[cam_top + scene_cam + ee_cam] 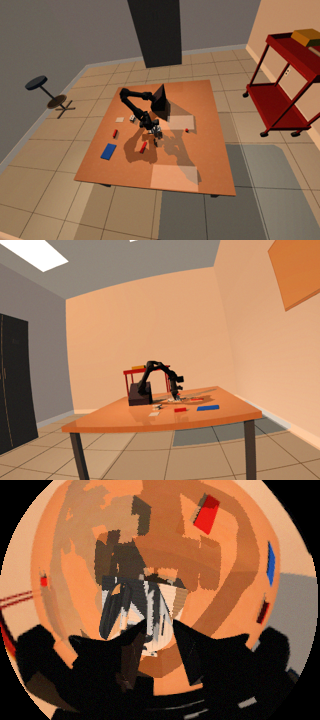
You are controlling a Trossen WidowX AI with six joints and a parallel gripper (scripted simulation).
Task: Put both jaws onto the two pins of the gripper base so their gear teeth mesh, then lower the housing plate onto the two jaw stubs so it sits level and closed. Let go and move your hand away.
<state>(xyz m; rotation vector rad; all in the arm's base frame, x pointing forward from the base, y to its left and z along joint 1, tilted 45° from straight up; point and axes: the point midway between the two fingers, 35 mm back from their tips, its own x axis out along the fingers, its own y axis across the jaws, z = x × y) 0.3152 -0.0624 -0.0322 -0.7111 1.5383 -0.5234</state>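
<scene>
The white gripper base [155, 129] [170, 400] [162, 644] lies on the table under my hand. A dark grey jaw [114, 612] lies over the base's left part in the wrist view. My gripper [175, 399] [160, 621] is shut on what looks like the other jaw [158, 597], close over the base. Shadow and the black fingers hide the pins and gear teeth, so I cannot tell whether the teeth mesh. A small white piece with dark holes [132, 118] [156, 406], seemingly the housing plate, is apart from the base, beside the arm.
A red bar [143, 147] [196, 399] [206, 515], a shorter red block [115, 133] [180, 409], a blue slab [108, 151] [208, 407] and a pale card [119, 119] [154, 414] lie around. A small red cube [186, 130] [44, 581] lies across from them.
</scene>
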